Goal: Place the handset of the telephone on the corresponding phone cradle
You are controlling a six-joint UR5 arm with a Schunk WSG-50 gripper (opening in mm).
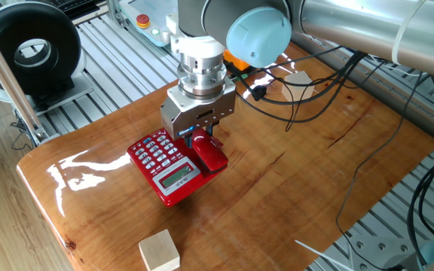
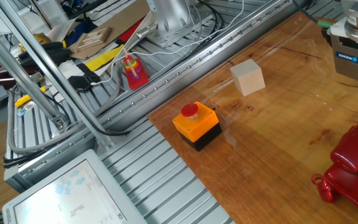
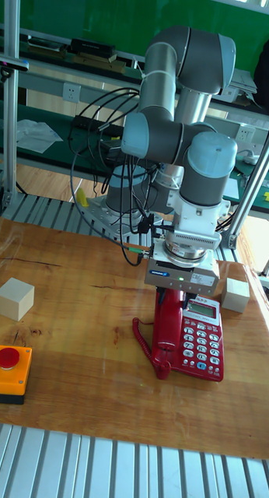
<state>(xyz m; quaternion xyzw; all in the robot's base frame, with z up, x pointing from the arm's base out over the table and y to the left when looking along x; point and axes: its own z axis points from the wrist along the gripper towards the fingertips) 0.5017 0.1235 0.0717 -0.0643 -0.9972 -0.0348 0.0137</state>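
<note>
The red telephone (image 1: pixel 163 167) lies on the wooden table (image 1: pixel 315 173), keypad and grey display facing up. My gripper (image 1: pixel 195 138) is shut on the upper end of the red handset (image 1: pixel 212 156), which lies along the keyless side of the base, over the phone cradle. The handset hides most of the cradle, and I cannot tell whether it rests in it. From the tall view the gripper (image 3: pixel 178 292) stands straight above the handset (image 3: pixel 166 325), with the telephone (image 3: pixel 200 340) to its right and the coiled cord (image 3: pixel 141 336) looping left. The other fixed view shows the handset (image 2: pixel 355 150) at its right edge.
A wooden block (image 1: pixel 159 251) sits near the table's front edge. An orange box with a red button (image 2: pixel 196 125) and a block (image 2: pixel 247 77) stand on the far side. Black cables (image 1: pixel 307 90) trail from the arm.
</note>
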